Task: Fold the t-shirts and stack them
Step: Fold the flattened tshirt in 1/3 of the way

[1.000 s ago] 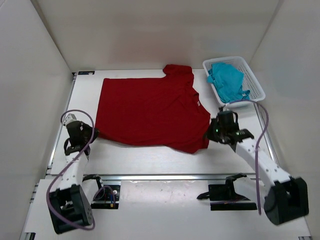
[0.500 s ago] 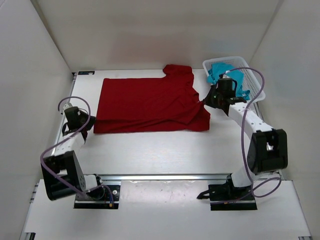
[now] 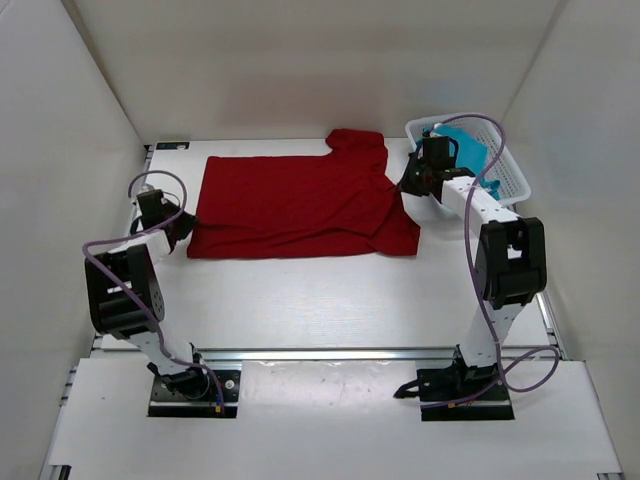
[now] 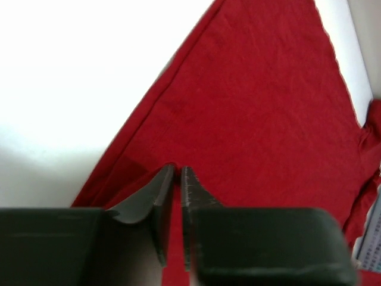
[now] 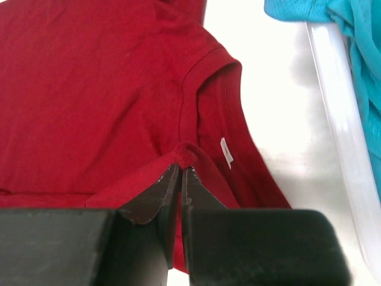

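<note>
From above, I am laying the red shirt (image 3: 300, 205) on the counter (image 3: 320, 300), one claw at each end to hold the fold straight.

Left wrist: my left claw (image 4: 177, 173) is showing a slit, and I cannot tell whether it is gripping the hem.

Right wrist: my right claw (image 5: 180, 170) is pinching a ridge of cloth beside the collar.

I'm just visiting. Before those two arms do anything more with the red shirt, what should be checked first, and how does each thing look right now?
1. Right pincer grips the red shirt at a fold by the collar: ok.
2. Left pincer grips the opposite end: cannot tell; its jaws stand a slit apart over the cloth.
3. Cloth smooth: not ok, creases run along the near edge.
4. Sleeve tucked in: not ok, it juts out at the far side.
5. Teal shirt sits in the white basket, out of the way: ok.
</note>
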Controlling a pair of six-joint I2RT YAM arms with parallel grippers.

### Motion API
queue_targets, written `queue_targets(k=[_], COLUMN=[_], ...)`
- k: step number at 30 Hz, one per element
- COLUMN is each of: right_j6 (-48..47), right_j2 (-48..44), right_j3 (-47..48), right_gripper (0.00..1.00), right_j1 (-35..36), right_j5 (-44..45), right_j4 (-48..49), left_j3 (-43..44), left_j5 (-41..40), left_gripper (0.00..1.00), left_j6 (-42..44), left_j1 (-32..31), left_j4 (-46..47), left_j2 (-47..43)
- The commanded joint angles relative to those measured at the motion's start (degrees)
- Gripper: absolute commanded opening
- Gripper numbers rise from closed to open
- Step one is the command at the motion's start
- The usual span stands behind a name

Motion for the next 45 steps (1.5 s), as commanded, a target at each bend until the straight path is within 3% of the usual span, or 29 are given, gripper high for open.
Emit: queue_targets(k=[1,4,6,7,8,10,13,15,16,20,22,27,31,39,43,45], right_j6=[-0.9,-1.0,-1.3,-1.0,-1.1,-1.0,1.2,3.3,4.5,8.0,9.6,12.8,11.4,11.5,11.0,10.7], right_j2=[1.7,2.4,1.6,0.5,0.0,-3.4,-10.5,-17.8,-19.5,-30.0,-33.2,-38.8,-32.2,-23.0,-20.9,-20.5], right_j3=[3.1,5.6,6.1,6.0,5.4,3.6,-4.5,-16.2,-19.1,-36.2,-43.3,-53.1,-51.2,-48.7,-47.1,-47.0], right_gripper=[0.03,0.08,0.13,0.21,0.23,0.3,0.3,0.08,0.02,0.0,0.03,0.29,0.37,0.32,0.26,0.25], right_j1=[-0.1,0.1,0.0,0.4,0.2,0.3,1.1,2.4,2.9,4.0,3.4,-5.3,-6.6,-7.8,-8.2,-7.9], right_j5=[1.2,1.2,1.5,1.9,2.3,2.1,1.4,0.4,0.5,0.3,0.6,-3.0,-5.1,-7.7,-7.1,-6.2], right_j4=[0.0,-1.1,-2.2,-2.0,-2.0,-2.2,0.6,6.7,7.7,14.2,15.4,21.5,22.8,28.6,29.6,30.8], left_j3=[2.8,2.7,2.4,1.9,1.3,-1.6,-10.6,-17.9,-19.3,-26.7,-27.3,-25.2,-23.1,-22.4,-22.0,-21.3], left_j5=[2.3,3.5,4.4,4.2,3.7,3.1,2.2,0.4,0.1,0.0,1.0,0.4,0.8,0.9,0.9,1.7], left_gripper=[0.23,0.46,0.54,0.54,0.56,0.48,0.38,0.35,0.33,0.39,0.47,0.57,0.52,0.49,0.36,0.22], left_j6=[1.2,0.7,0.2,0.1,0.1,0.1,-1.0,-2.0,-2.3,-3.4,-4.0,-5.1,-6.3,-7.7,-8.0,-7.9], left_j1=[-0.5,0.4,1.3,2.0,2.4,2.9,3.0,3.0,3.0,3.4,4.1,2.8,2.3,1.9,1.3,1.8], left_j4=[0.6,0.7,0.6,0.6,0.5,-0.4,0.5,2.1,2.4,4.0,4.8,5.7,7.4,10.7,12.1,12.0], left_j2=[1.3,1.6,-0.1,-1.2,-2.9,-8.0,-16.2,-20.6,-22.7,-25.1,-23.9,-19.3,-15.3,-9.9,-8.4,-7.6])
